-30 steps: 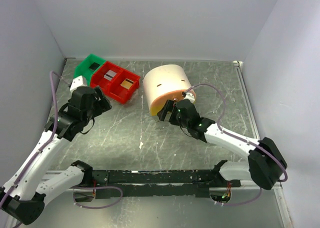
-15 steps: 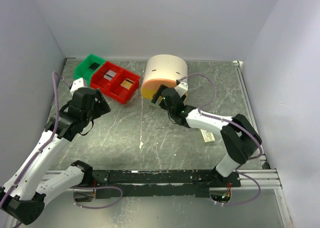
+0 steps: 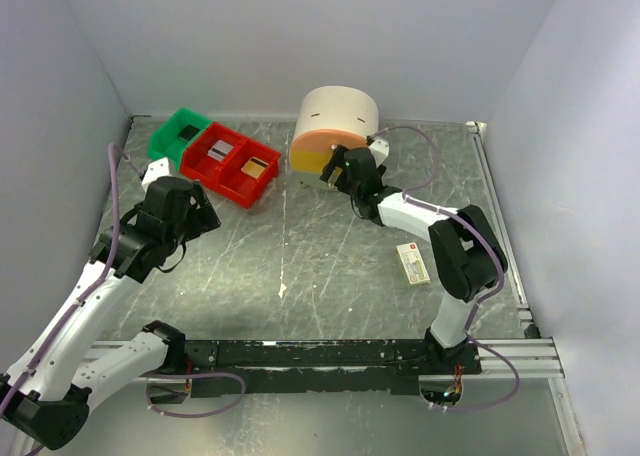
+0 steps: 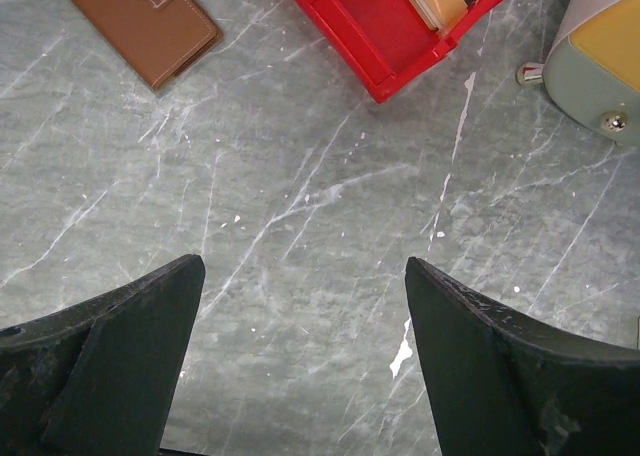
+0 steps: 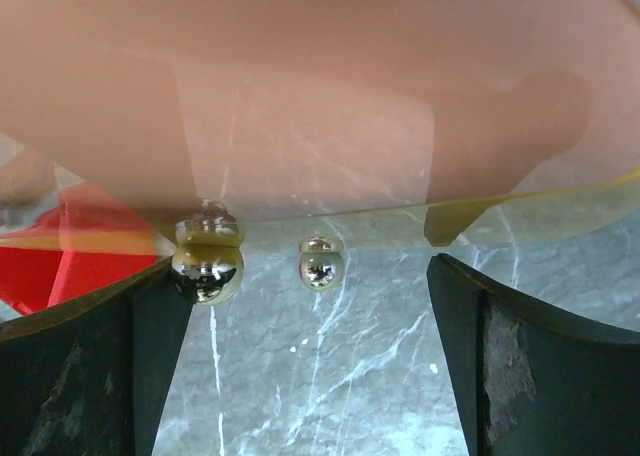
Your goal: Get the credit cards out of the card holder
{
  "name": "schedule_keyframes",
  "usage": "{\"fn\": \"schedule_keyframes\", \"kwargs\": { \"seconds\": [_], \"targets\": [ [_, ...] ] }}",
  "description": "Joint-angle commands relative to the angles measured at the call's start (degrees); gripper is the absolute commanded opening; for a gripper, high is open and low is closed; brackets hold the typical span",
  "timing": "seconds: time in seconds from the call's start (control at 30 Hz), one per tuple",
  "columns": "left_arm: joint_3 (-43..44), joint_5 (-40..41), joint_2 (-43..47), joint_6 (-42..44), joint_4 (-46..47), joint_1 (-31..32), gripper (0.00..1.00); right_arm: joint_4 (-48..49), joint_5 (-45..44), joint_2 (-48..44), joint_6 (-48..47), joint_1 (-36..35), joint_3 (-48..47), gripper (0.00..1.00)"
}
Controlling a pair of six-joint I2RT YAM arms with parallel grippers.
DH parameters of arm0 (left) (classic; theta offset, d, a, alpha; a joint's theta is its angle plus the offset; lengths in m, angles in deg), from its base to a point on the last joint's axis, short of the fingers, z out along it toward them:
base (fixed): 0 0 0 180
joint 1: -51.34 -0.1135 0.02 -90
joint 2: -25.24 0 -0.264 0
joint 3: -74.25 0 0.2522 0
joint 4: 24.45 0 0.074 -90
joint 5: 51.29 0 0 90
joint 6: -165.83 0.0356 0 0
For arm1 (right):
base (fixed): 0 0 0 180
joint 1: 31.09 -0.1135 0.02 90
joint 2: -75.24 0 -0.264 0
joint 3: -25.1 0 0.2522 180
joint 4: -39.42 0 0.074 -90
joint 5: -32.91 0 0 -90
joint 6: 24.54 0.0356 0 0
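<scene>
Left wrist view: the shut card holder (image 4: 140, 26) lies flat on the desk (image 4: 300, 176) ahead of the wide-open left pincer (image 4: 303, 271), the right pincer (image 5: 300, 271) also gaping empty; it looks light, thin and slick, so pinch its free edge.

Matt brown leathery card holder (image 4: 140, 21)

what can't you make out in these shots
- Cards in the holder: none show; in the left wrist view the holder lies shut, its cover hiding the inside.
- Holder, top view: not seen; the left arm may cover it.
- Red bin contents: too small from the top, cut by the frame edge in the left wrist view.
- Right wrist view: the round tub fills its upper half, blurred.
</scene>
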Motion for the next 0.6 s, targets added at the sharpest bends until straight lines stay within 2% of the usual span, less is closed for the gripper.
{"fn": "schedule_keyframes", "kwargs": {
  "seconds": [0.0, 0.3, 0.43, 0.57],
  "targets": [
    [0.0, -0.5, 0.5, 1.0, -0.4, -0.4, 0.94, 1.4, 0.6, 1.9, -3.1, 3.1, -2.8, 1.00],
    [-0.1, -1.4, 0.9, 0.9, -1.1, -0.4, 0.94, -4.1, 0.3, 7.1, -6.4, 4.6, -10.7, 1.00],
    [-0.3, -1.5, 1.2, 1.8, -1.3, -0.4, 0.94, -4.0, 3.9, 6.2, -8.6, 4.7, -11.0, 1.00],
    [-0.4, -1.9, 1.6, 4.4, -0.5, -0.4, 0.94, -7.3, 12.5, 2.1, -14.2, 4.9, -10.6, 1.00]
  ]
}}
